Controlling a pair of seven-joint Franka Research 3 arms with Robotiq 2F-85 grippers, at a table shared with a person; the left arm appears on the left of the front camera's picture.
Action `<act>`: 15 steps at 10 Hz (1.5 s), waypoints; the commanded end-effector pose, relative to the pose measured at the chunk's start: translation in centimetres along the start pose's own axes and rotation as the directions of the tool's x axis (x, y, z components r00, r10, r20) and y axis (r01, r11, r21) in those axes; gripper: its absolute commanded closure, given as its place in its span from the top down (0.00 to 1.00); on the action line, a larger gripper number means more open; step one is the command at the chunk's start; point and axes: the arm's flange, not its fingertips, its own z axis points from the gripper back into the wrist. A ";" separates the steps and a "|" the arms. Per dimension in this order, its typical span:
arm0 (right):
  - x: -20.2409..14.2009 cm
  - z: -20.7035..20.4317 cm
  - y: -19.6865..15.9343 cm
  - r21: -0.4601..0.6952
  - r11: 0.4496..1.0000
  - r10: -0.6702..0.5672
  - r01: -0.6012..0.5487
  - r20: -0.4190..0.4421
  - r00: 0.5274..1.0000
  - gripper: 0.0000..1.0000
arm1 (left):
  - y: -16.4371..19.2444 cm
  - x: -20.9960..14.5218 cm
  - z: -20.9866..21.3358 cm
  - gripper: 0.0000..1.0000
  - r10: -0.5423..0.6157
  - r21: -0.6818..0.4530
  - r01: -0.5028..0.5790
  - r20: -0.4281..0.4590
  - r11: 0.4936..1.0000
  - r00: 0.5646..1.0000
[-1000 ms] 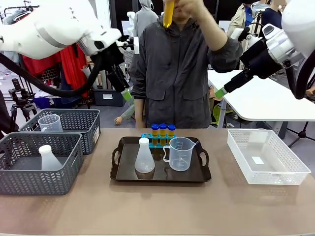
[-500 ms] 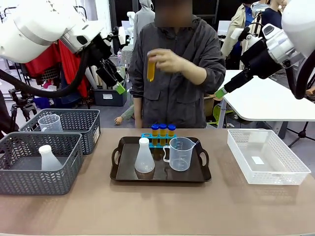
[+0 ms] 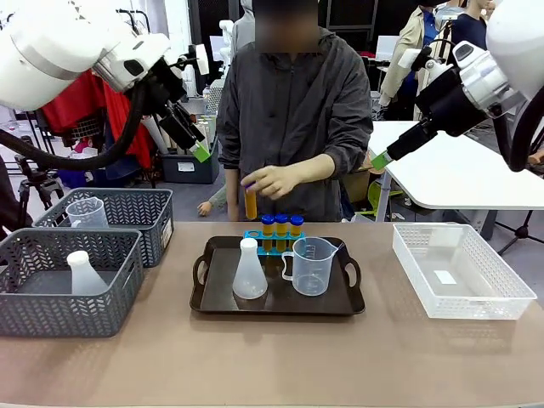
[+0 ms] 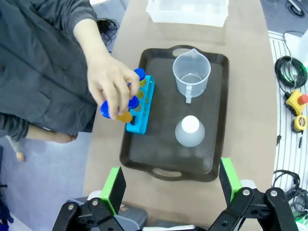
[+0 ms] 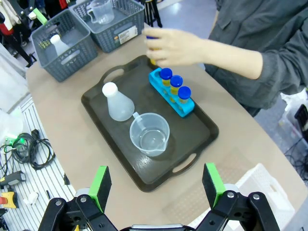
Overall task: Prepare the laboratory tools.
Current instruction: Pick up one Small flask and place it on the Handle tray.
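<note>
A dark tray (image 3: 348,297) at the table's middle carries a white conical flask (image 3: 249,270), a clear handled beaker (image 3: 312,265) and a blue rack (image 3: 274,237) holding three blue-capped yellow tubes (image 3: 281,223). The person's hand (image 3: 270,181) holds another yellow tube (image 3: 251,203) upright just above the rack's left end. My left gripper (image 4: 172,180) hangs open high above the tray (image 4: 219,120), nothing between its green pads. My right gripper (image 5: 156,183) is open too, high up off the tray's (image 5: 96,103) right end. From the front, both grippers (image 3: 201,153) (image 3: 380,160) sit well above the table.
Two grey mesh baskets (image 3: 51,306) (image 3: 144,208) stand at the left, one with a flask (image 3: 83,274), one with a beaker (image 3: 87,212). A white crate (image 3: 463,272) stands at the right. The person stands at the far edge behind the tray.
The person's hand has brought the yellow tube down from head height to just above the rack. My left arm has swung a little left and up. The right arm is still.
</note>
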 end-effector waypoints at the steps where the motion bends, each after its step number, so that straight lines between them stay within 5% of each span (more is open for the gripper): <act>1: 0.0 0.0 -0.1 0.002 1.000 0.008 -0.008 0.006 1.000 1.00 | -0.8 -0.5 0.1 1.00 0.016 0.015 -0.016 0.013 1.000 1.000; 3: 0.0 0.0 -0.1 0.002 1.000 0.008 -0.008 0.006 1.000 1.00 | -0.6 -0.4 -0.3 1.00 0.021 0.016 -0.021 -0.034 1.000 0.999; 15: 0.0 0.0 -0.1 0.002 1.000 0.008 -0.008 0.006 1.000 1.00 | -0.1 -0.1 0.1 1.00 0.002 0.003 -0.002 0.000 1.000 1.000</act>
